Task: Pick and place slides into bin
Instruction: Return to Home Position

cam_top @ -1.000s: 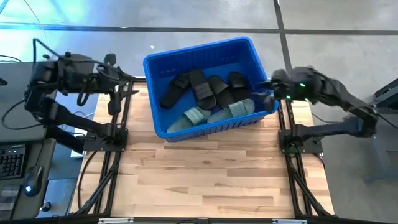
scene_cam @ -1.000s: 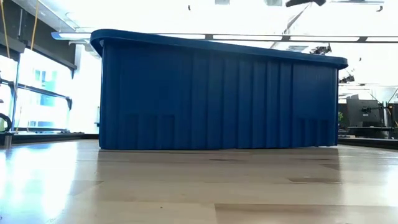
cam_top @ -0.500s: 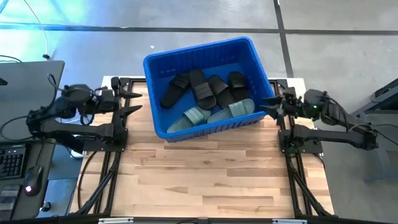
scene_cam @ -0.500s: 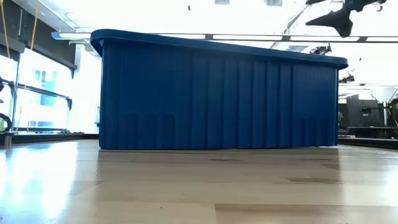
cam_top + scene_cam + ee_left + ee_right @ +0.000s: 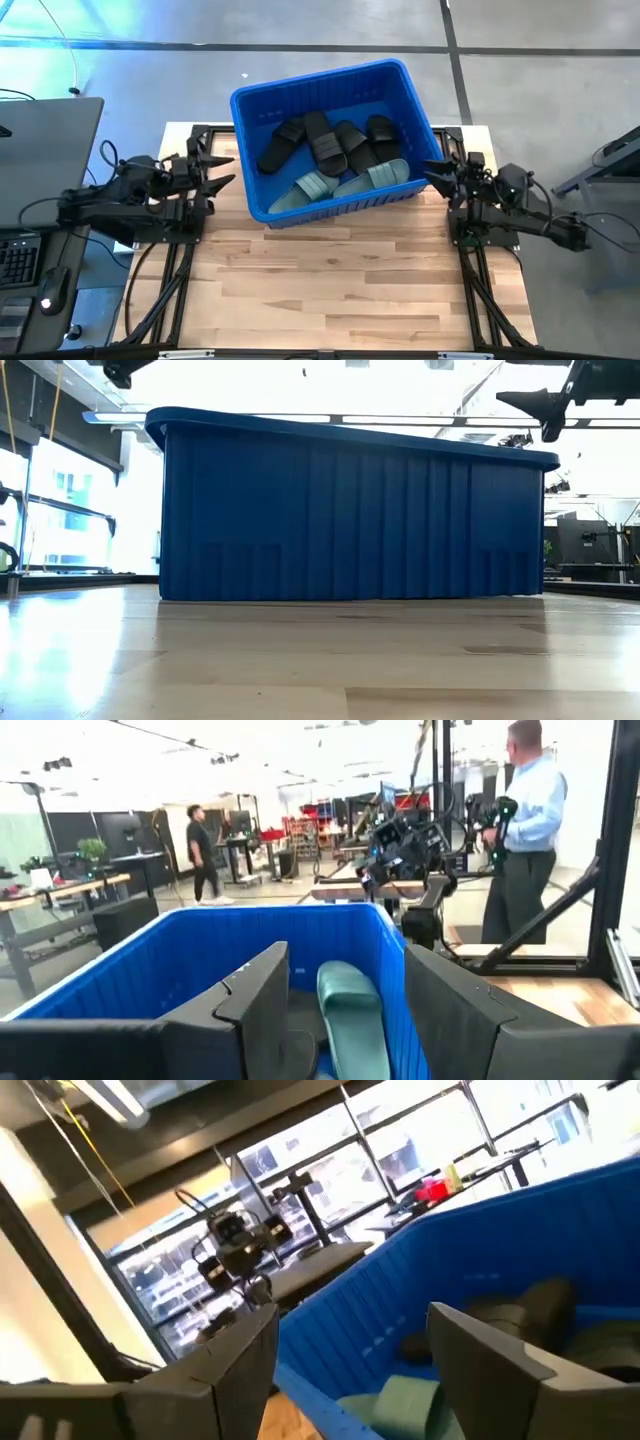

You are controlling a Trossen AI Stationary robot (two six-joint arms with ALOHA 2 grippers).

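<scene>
Pale wood table (image 5: pixel 330 290) fronts the scene; at its far end the left gripper (image 5: pixel 221 169) and right gripper (image 5: pixel 432 175) hang either side of the blue bin (image 5: pixel 340 207), each with jaws part open and holding nothing. Inside the bin, two green slides (image 5: pixel 374 178) lie nearest, four black slides (image 5: pixel 327 140) behind them.

The bin (image 5: pixel 330 100), a big bright blue tub with ribbed walls and a rolled rim, stood upright at the far middle of the table (image 5: pixel 330 290), turned a little askew. All 6 slides lay inside it. The 4 black ones (image 5: pixel 327 140) sat side by side across the middle of the floor, straps up, packed close and partly overlapping. The 2 pale green ones (image 5: pixel 375 178) lay end to end along the near wall, leaning against it.
</scene>
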